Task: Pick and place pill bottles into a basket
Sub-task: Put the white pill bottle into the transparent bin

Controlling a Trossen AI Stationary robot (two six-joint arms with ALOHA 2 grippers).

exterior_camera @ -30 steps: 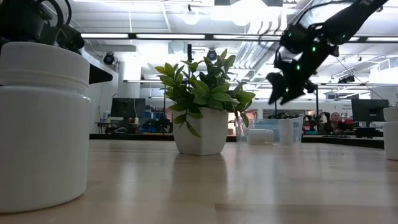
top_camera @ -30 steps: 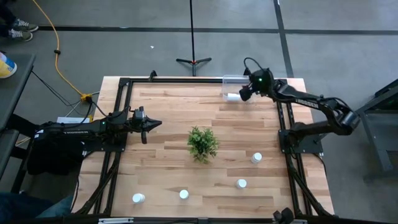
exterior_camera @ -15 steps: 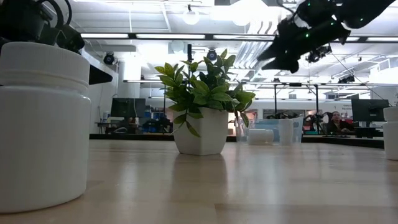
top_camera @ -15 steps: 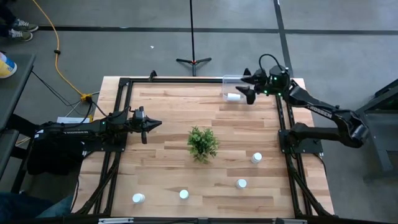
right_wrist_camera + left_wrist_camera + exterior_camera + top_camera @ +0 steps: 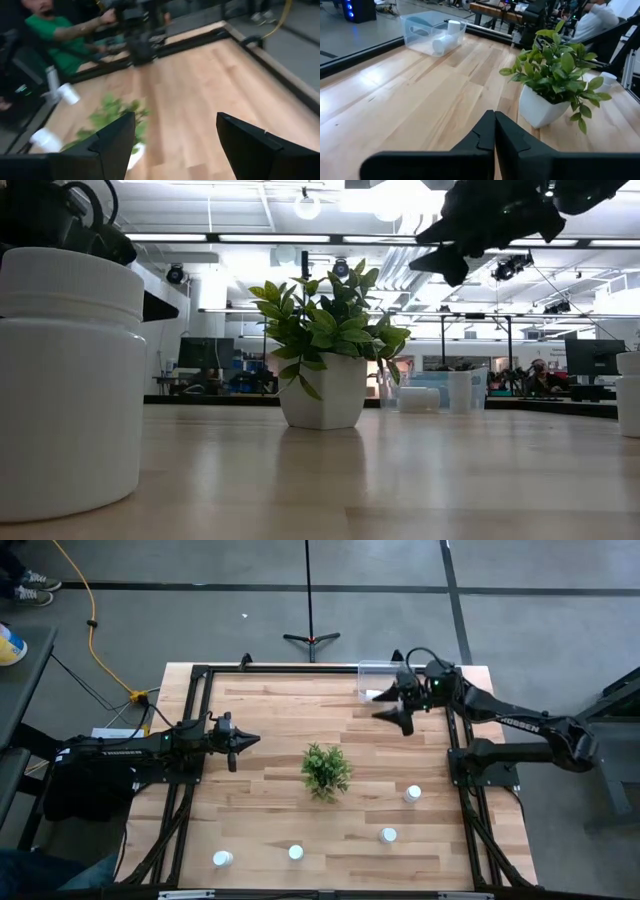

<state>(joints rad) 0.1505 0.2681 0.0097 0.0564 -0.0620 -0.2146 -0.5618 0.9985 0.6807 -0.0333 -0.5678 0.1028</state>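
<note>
The basket (image 5: 372, 670) stands at the table's far edge, right of middle, with a lying pill bottle (image 5: 377, 695) in it. In the left wrist view the basket (image 5: 415, 25) holds a lying bottle (image 5: 440, 45) and an upright one (image 5: 453, 26). Several bottles stand on the near half of the table (image 5: 413, 794) (image 5: 388, 835) (image 5: 295, 852) (image 5: 222, 859). My right gripper (image 5: 392, 718) is open and empty, in the air just near of the basket; it also shows in its own wrist view (image 5: 175, 145). My left gripper (image 5: 252, 739) is shut and empty at the table's left.
A green potted plant (image 5: 326, 770) stands on the table's middle, between the arms. In the low view one bottle (image 5: 70, 380) stands close to the camera. A person in a green shirt (image 5: 65, 40) is beyond the table's left side.
My right gripper has risen from over the basket and come toward the table's near edge, tipping from pointing down into the basket to pointing out across the table toward the plant. The lying bottle in the basket has stayed where it was.
</note>
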